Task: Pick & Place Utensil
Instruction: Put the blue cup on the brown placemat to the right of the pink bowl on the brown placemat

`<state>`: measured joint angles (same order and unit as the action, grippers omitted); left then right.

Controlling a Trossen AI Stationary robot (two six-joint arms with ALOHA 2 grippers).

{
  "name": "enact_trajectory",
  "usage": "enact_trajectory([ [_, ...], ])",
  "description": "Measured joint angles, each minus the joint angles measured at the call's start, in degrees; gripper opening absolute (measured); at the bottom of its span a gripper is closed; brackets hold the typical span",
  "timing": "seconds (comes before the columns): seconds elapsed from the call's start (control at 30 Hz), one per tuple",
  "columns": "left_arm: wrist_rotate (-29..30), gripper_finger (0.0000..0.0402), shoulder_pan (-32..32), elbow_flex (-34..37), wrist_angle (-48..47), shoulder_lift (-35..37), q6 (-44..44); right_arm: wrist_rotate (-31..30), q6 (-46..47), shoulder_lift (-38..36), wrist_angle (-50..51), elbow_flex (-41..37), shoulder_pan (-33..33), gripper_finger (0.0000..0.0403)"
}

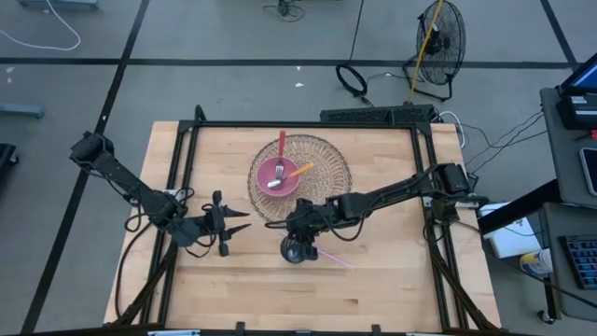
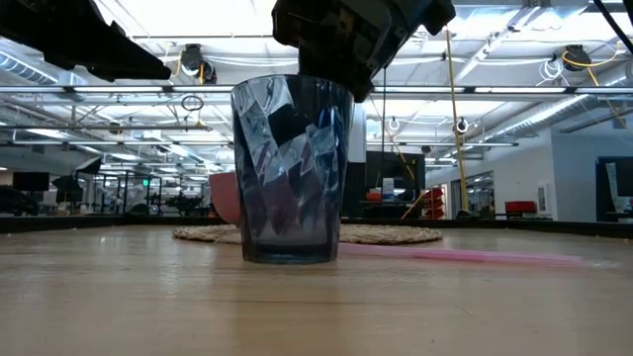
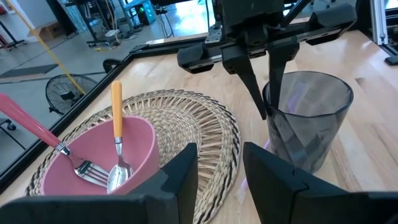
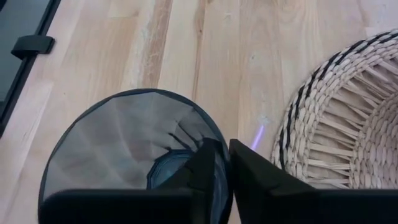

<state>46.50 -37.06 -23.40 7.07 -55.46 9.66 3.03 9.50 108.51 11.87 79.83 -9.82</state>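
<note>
A clear, dark-tinted faceted cup (image 1: 295, 252) stands upright on the wooden table (image 1: 392, 280), just on the near side of a woven mat (image 1: 326, 154). My right gripper (image 1: 300, 239) is over the cup and shut on its rim. A pink bowl (image 1: 278, 175) sits on the mat and holds a red-handled fork (image 3: 37, 130) and an orange-handled spoon (image 3: 117, 118). A thin pink utensil (image 1: 334, 259) lies flat on the table beside the cup. My left gripper (image 1: 233, 227) is open and empty, to the cup's left. My right gripper pinches the cup's rim (image 4: 219, 134) on the side toward the mat, one finger (image 3: 277, 74) inside the cup and one finger (image 3: 252, 84) outside. The fingers come from above, pointing down. The cup (image 2: 292, 168) stands upright with its base on the table.
A black frame (image 1: 298, 124) runs around the table's far and side edges. Bare wood lies at the near side and the right of the table. A fan (image 1: 438, 37) and cables are on the floor beyond the far edge.
</note>
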Motion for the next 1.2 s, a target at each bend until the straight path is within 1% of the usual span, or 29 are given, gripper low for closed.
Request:
enact_trajectory([
  [0.17, 0.0, 0.0131, 0.0, 0.0, 0.0, 0.0, 0.0, 0.0, -0.2, 0.0, 0.0, 0.0, 0.0, 0.0013],
  [0.4, 0.0, 0.0131, 0.0, 0.0, 0.0, 0.0, 0.0, 0.0, -0.3, 0.0, 0.0, 0.0, 0.0, 0.0021],
  [0.6, 0.0, 0.0131, 0.0, 0.0, 0.0, 0.0, 0.0, 0.1, -1.2, 0.0, 0.0, 0.0, 0.0, 0.0012],
  [1.07, 0.0, 0.0131, 0.0, 0.0, 0.0, 0.0, 0.0, 0.2, -1.6, -0.2, 0.9, 0.0, 0.1, 0.0012],
  [1.2, 0.0, 0.0131, 0.0, 0.0, 0.0, 0.0, 0.0, 0.2, -1.8, -1.3, 3.0, -0.1, 0.1, 0.0011],
])
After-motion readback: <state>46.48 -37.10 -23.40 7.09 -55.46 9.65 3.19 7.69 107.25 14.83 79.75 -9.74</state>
